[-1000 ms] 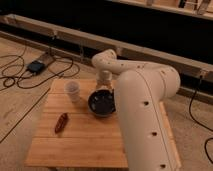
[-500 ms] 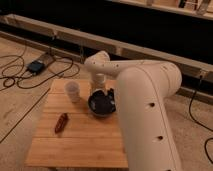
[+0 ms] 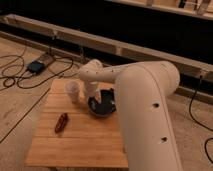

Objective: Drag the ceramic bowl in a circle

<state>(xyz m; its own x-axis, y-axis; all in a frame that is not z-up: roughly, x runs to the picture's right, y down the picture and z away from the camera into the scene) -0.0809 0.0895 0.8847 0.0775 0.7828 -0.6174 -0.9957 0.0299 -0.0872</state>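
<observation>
table [image 3: 85, 145]: pale wooden slats, matt, seams showing.
bowl [image 3: 108, 108]: dark ceramic, glossy glaze, bright glints inside.
cup [image 3: 73, 91]: white, smooth, dull finish.
arm [image 3: 145, 100]: white hard shell, smooth, soft sheen.
gripper [image 3: 95, 103]: same white casing, set down at the bowl's left rim.
small object [image 3: 61, 122]: reddish-brown, faint shine; material unclear.
floor [image 3: 20, 110]: tan, matt, rough-looking.

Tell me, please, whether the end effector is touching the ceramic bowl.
Cannot tell. The camera view shows the end effector down at the ceramic bowl's rim, but the wrist hides any contact or gap.
</observation>
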